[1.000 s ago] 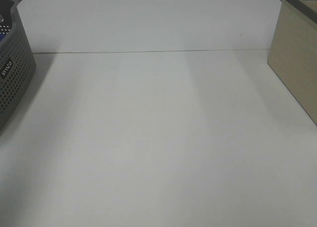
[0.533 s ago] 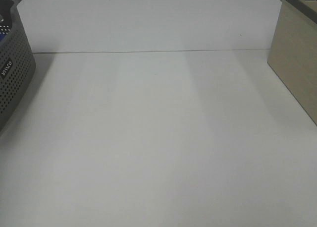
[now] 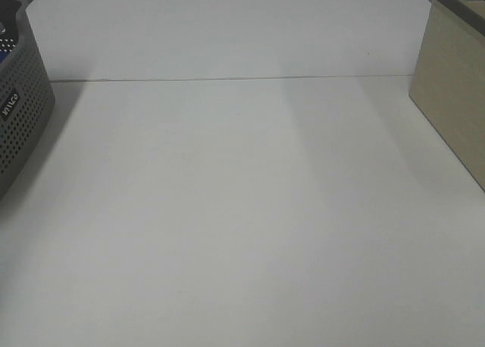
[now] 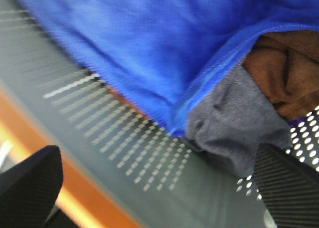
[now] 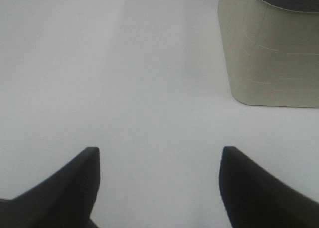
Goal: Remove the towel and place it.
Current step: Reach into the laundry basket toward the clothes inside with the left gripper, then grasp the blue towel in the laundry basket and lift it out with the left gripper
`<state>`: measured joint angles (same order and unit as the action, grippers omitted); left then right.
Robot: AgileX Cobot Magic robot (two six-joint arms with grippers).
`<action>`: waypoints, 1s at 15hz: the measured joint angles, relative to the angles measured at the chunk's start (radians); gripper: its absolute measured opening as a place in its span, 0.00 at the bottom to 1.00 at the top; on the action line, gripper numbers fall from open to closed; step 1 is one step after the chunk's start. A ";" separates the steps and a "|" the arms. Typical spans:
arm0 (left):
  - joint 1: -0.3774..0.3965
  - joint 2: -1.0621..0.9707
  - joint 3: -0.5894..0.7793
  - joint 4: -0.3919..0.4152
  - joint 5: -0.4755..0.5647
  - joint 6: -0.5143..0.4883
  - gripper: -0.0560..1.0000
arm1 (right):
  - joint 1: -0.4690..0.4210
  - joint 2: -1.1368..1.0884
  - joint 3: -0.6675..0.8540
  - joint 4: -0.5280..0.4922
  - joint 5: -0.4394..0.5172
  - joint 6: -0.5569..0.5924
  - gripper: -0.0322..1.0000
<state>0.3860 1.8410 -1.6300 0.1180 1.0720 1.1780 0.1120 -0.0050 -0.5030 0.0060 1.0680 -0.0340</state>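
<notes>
Two hands were spread wide, and neither held anything. The left hand [image 4: 159, 188] hovered close to the rim of the basket [image 4: 124, 153], which sat at ten o'clock on the tabletop [image 3: 242, 211]. The towel [image 4: 139, 49] lay inside the basket, bunched against a grey cloth [image 4: 229, 123] and a brown cloth [image 4: 284, 73]. The right hand [image 5: 159, 153] hung above the tabletop near a beige box [image 3: 455, 97] at two o'clock.
</notes>
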 joint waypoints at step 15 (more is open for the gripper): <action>-0.043 0.224 0.005 0.053 -0.028 -0.021 0.36 | 0.000 0.000 0.000 0.000 0.000 0.000 0.68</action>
<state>0.3430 2.0650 -1.6250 0.1710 1.0440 1.1570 0.1120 -0.0050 -0.5030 0.0060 1.0680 -0.0340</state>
